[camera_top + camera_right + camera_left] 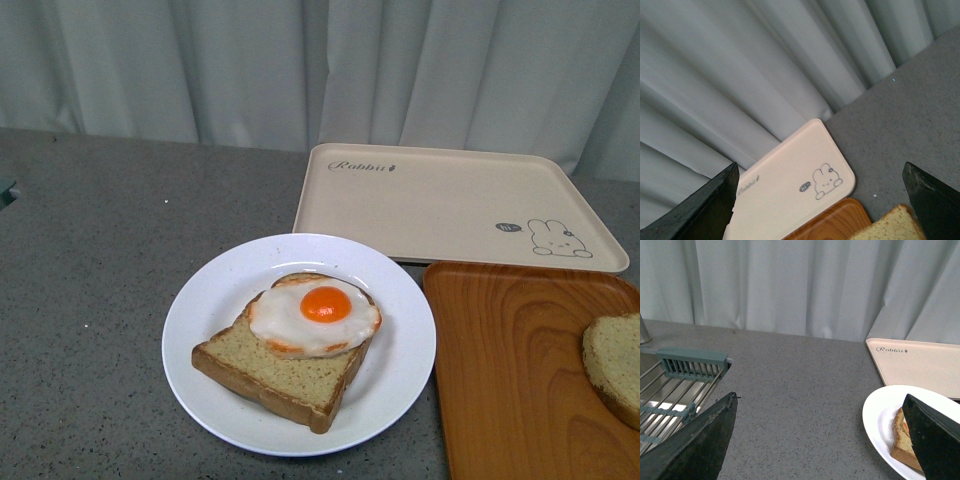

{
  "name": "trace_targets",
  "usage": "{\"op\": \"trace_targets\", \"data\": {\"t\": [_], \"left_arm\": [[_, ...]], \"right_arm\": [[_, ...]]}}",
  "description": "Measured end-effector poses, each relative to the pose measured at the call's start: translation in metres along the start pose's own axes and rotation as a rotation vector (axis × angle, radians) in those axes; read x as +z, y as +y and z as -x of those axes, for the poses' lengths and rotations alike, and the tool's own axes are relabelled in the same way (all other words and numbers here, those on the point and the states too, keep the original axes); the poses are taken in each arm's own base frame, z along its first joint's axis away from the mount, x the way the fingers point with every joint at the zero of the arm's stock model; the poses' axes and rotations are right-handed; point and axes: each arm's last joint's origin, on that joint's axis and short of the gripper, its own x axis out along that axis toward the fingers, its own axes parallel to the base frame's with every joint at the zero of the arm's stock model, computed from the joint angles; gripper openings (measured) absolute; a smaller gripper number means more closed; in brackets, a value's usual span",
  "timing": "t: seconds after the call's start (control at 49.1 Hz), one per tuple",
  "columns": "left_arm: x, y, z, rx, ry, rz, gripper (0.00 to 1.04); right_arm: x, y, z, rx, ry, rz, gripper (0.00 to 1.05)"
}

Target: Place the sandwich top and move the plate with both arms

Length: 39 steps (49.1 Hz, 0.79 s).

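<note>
Left gripper [819, 397] and right gripper [820, 165] both spread wide, empty; only finger ends show. Sandwich top [615, 365] at 4 o'clock, cut by frame edge, on glossy wood-grain orange tray [510, 380]. One round white plate [210, 330] centre, holding second speckled slice [290, 368] plus one fried egg [315, 315]. Matte beige rabbit tray [450, 205] at 1 o'clock.

The plate [205, 325] is sitting by the front edge of the tabletop [100, 250], near its middle. A bread slice [265, 365] is lying on it, with an egg [315, 315] on top. The back tray [450, 205] is lying behind the plate, to the right. The front tray [510, 370] is lying just right of the plate, at the front right corner, carrying the other slice [612, 365].
</note>
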Motion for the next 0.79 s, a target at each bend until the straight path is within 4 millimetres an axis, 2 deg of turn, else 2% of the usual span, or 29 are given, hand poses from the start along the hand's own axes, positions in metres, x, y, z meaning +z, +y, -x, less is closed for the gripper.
{"op": "trace_targets", "data": {"t": [0.122, 0.224, 0.366, 0.794], "left_arm": [[0.000, 0.000, 0.000, 0.001, 0.000, 0.000, 0.98], [0.000, 0.000, 0.000, 0.000, 0.000, 0.000, 0.98], [0.000, 0.000, 0.000, 0.001, 0.000, 0.000, 0.98], [0.000, 0.000, 0.000, 0.001, 0.000, 0.000, 0.98]], "right_arm": [[-0.010, -0.007, -0.030, -0.087, 0.092, 0.009, 0.96], [-0.036, -0.024, -0.051, -0.207, 0.262, 0.019, 0.96], [-0.057, -0.039, -0.059, -0.300, 0.396, 0.029, 0.96], [-0.090, -0.056, -0.072, -0.409, 0.559, 0.130, 0.96]]}}
